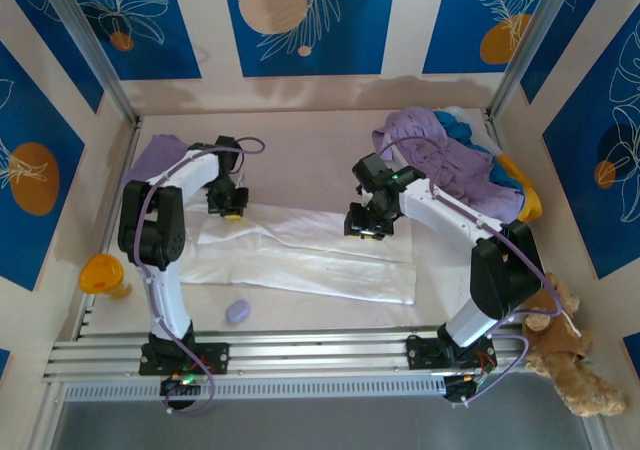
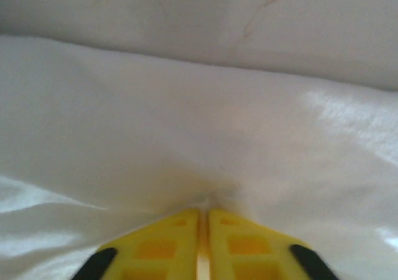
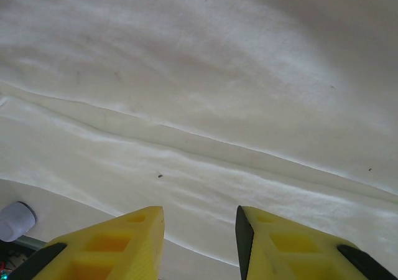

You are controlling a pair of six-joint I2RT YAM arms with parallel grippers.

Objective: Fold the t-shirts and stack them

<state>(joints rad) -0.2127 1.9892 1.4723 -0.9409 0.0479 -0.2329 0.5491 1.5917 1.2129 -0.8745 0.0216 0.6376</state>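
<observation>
White t-shirt (image 1: 310,255) flat mid-table, fold grab half set.
Left gripper (image 2: 203,227) pinched shut on its far-left edge; right gripper (image 3: 200,230) part-open above the cloth, gripping nothing. I'd get the right to pinch the same far edge first, then lift both evenly so the fold lands straight.

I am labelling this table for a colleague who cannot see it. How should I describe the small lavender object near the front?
Find the metal rail along the table's near edge. Beyond it, in front of the white t-shirt and nearer the left arm's base, sits the small lavender blob. It is tiny and rounded, unlike the crumpled lavender shirt at the far right.
</observation>
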